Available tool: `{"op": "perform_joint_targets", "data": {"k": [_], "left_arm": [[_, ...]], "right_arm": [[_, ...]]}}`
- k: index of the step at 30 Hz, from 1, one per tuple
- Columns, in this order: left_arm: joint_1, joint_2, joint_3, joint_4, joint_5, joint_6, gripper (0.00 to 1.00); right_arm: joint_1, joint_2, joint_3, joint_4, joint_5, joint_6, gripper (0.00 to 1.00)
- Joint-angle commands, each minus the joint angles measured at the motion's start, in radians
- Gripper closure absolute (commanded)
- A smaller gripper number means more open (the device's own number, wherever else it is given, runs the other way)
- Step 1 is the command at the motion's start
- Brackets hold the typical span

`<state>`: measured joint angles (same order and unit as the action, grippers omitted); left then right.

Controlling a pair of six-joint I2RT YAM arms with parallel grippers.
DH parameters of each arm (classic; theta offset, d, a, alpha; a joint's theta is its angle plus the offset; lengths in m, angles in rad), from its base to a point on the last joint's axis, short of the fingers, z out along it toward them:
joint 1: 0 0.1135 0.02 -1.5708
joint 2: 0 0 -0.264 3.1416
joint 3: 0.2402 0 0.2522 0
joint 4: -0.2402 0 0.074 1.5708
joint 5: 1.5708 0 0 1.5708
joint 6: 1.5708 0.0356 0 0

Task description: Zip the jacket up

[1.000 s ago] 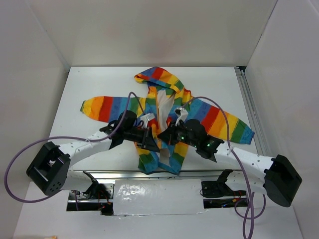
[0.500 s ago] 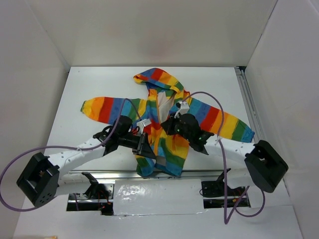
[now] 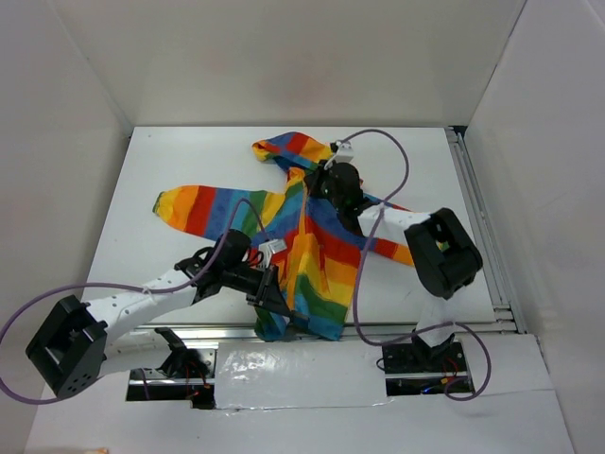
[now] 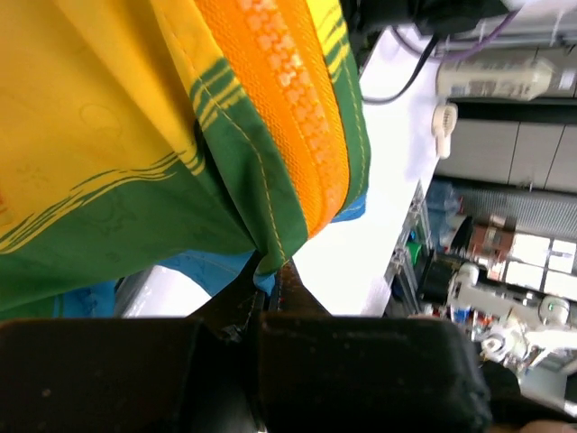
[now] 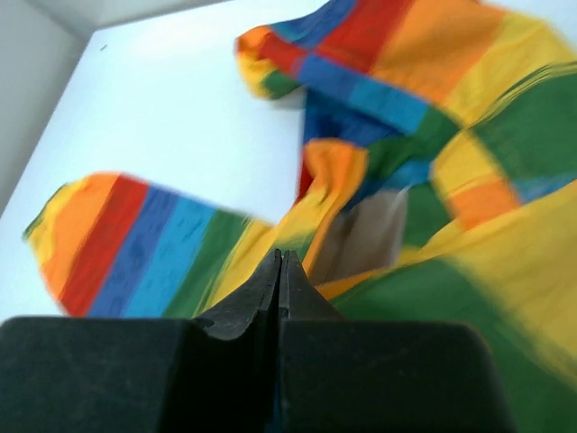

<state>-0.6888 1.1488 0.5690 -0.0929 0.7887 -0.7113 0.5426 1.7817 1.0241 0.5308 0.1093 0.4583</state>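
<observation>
The jacket (image 3: 321, 255) is spread mid-desk. Its bottom is pinched by the left gripper (image 4: 275, 271) near the front edge. The right gripper (image 5: 281, 259) is pressed shut at its blurred neck; anything pinched there is hidden.

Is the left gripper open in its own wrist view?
No, the left gripper is shut, pinching the jacket at its edge just below the orange zipper.

There's the rainbow-striped jacket (image 3: 326, 255), lying front up on the white table (image 3: 189, 151), hood (image 3: 288, 151) towards the far side and one sleeve (image 3: 198, 203) stretched out left. The orange zipper (image 3: 304, 232) runs down the middle, and the hem (image 3: 284, 326) reaches the near edge.
</observation>
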Motion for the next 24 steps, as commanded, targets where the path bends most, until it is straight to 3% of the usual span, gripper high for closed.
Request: {"op": "perform_joint_targets", "data": {"k": [1, 4, 8, 13, 18, 19, 20, 21, 22, 23, 24], "left_arm": [[-0.055, 0.017, -0.018, -0.088, 0.109, 0.035, 1.00], [-0.090, 0.046, -0.038, -0.122, 0.093, 0.026, 1.00], [-0.101, 0.043, -0.067, -0.122, 0.069, 0.015, 1.00], [-0.112, 0.066, -0.058, -0.099, 0.026, 0.010, 1.00], [-0.114, 0.144, -0.011, -0.120, -0.028, 0.003, 1.00], [-0.114, 0.155, -0.001, -0.136, -0.032, -0.002, 0.80], [-0.114, 0.175, 0.017, -0.140, -0.032, -0.001, 0.68], [-0.114, 0.183, 0.026, -0.155, -0.040, -0.007, 0.39], [-0.115, 0.187, 0.035, -0.166, -0.052, -0.008, 0.01], [-0.115, 0.189, 0.054, -0.175, -0.060, -0.008, 0.01], [-0.117, 0.184, 0.060, -0.200, -0.083, -0.020, 0.01]], "right_arm": [[-0.091, 0.085, 0.131, 0.107, 0.058, 0.008, 1.00], [-0.141, 0.185, 0.337, 0.084, -0.006, 0.056, 1.00], [-0.164, 0.348, 0.673, -0.183, 0.033, -0.036, 1.00], [-0.225, 0.533, 1.041, -0.339, -0.015, -0.063, 1.00], [-0.273, 0.689, 1.202, -0.376, -0.141, -0.043, 1.00], [-0.274, 0.697, 1.235, -0.394, -0.152, -0.046, 1.00], [-0.274, 0.712, 1.254, -0.406, -0.161, -0.046, 0.98], [-0.277, 0.714, 1.274, -0.416, -0.172, -0.046, 0.74], [-0.280, 0.700, 1.266, -0.408, -0.196, -0.041, 0.57], [-0.286, 0.688, 1.242, -0.402, -0.207, -0.035, 0.33], [-0.290, 0.653, 1.225, -0.393, -0.218, -0.027, 0.01]]}}
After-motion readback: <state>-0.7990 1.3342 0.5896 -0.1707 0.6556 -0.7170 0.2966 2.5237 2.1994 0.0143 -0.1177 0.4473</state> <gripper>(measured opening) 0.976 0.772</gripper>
